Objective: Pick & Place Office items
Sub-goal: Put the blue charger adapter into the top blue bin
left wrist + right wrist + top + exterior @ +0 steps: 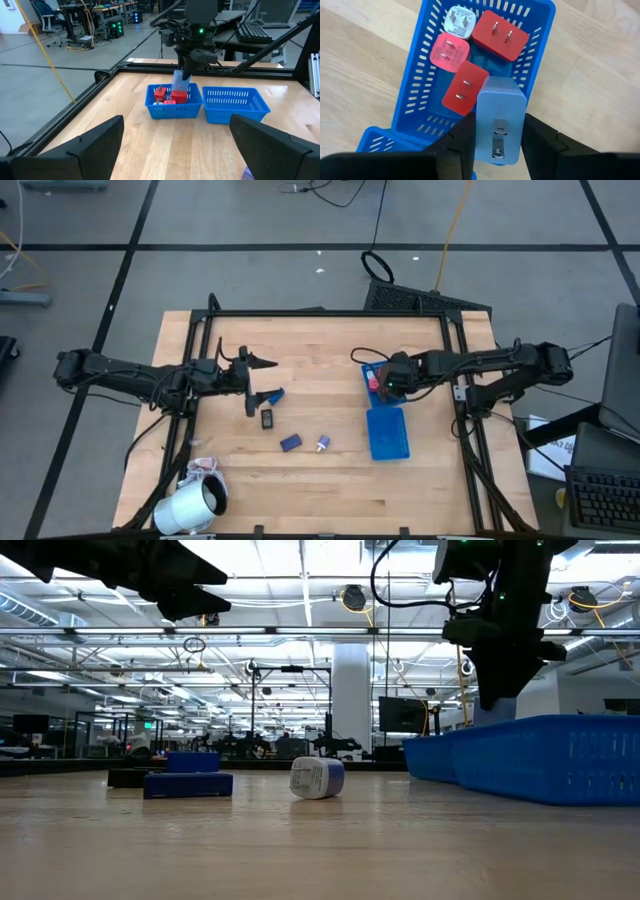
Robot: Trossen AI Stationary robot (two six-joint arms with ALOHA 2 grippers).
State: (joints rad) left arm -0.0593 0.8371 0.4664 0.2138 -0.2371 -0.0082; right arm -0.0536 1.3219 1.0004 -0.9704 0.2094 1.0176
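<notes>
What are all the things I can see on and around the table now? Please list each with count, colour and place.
Baskets: two, blue, end to end on the table's right side.
Plug adapters in the far basket: two red, one pink, one white.
Light blue adapter: one, held above the far basket.
Loose items mid-table: one black, one dark blue, one white-and-blue, one blue.
White roll: one, near-left corner.
Left gripper: open, above the loose items.
Right gripper: shut on the light blue adapter.
</notes>
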